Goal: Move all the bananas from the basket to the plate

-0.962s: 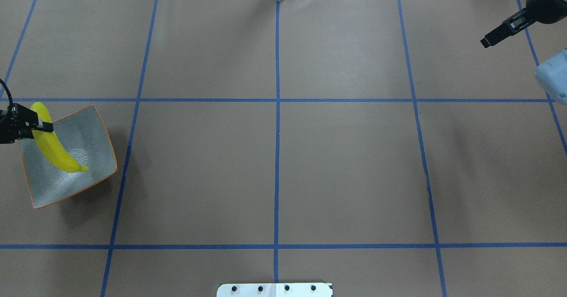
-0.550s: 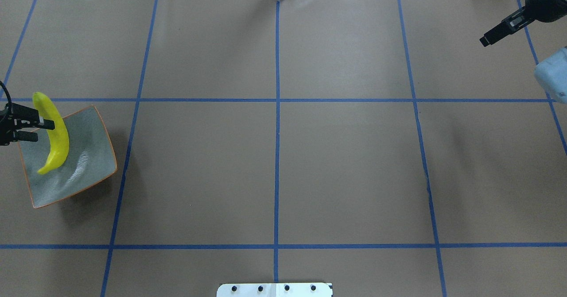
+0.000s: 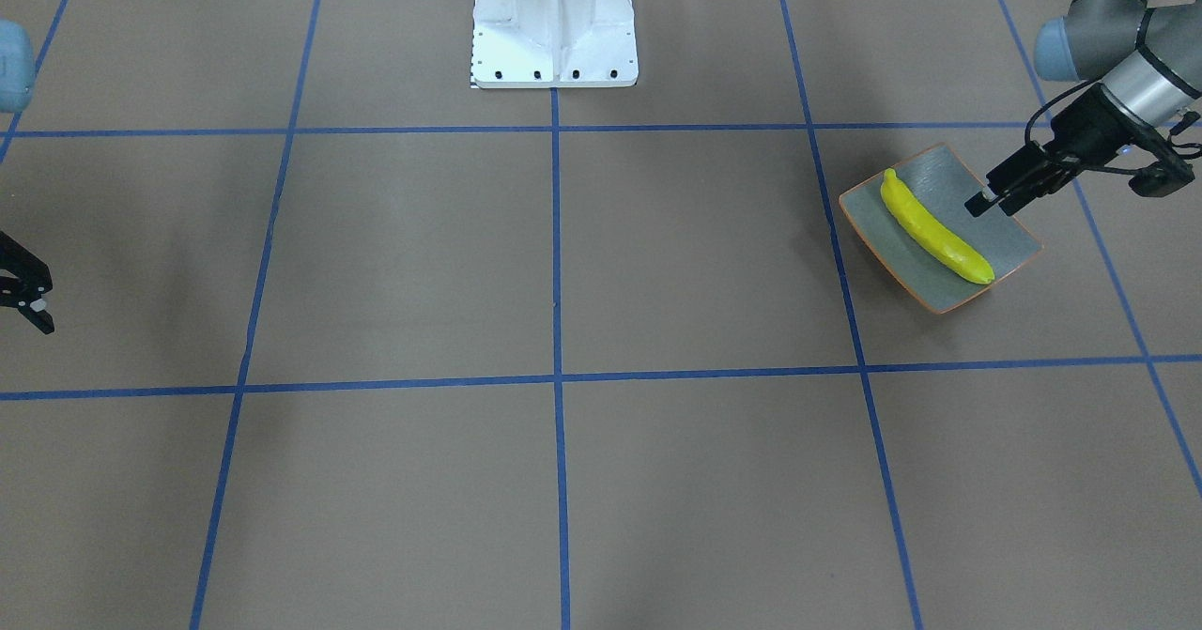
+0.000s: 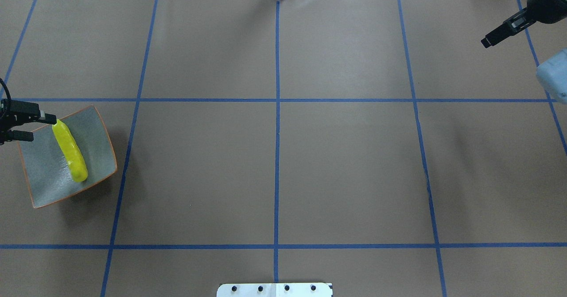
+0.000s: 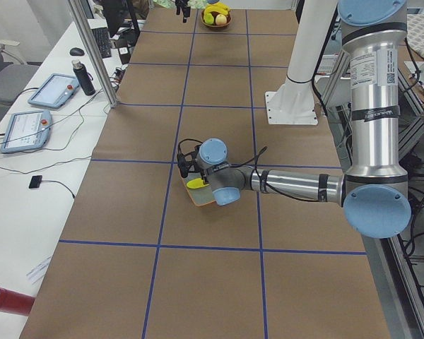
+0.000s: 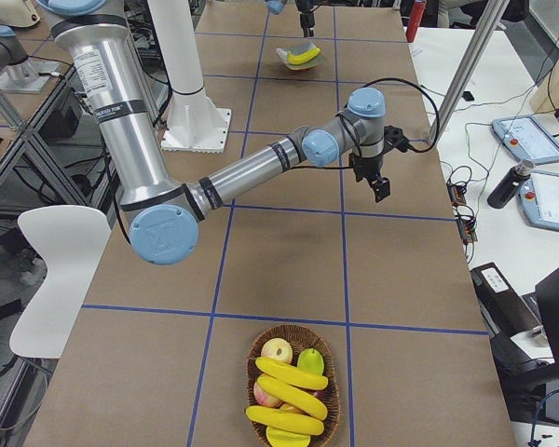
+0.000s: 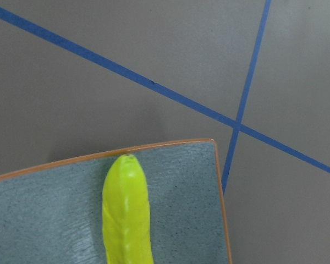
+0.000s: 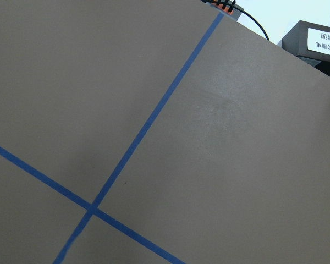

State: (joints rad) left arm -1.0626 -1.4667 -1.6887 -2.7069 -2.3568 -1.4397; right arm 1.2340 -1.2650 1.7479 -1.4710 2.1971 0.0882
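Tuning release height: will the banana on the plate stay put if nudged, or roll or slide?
Probably slides easily: the banana has glossy skin and lies on the glossy, dished plate. Its slight bend likely makes it rock or pivot rather than roll far, and the plate's upturned edges should catch it. It looks stiff, holding one smooth arc.

Banana [image 7: 126,214] cut off at bottom edge

Bright, even overhead light; soft shadows, sharp focus throughout.
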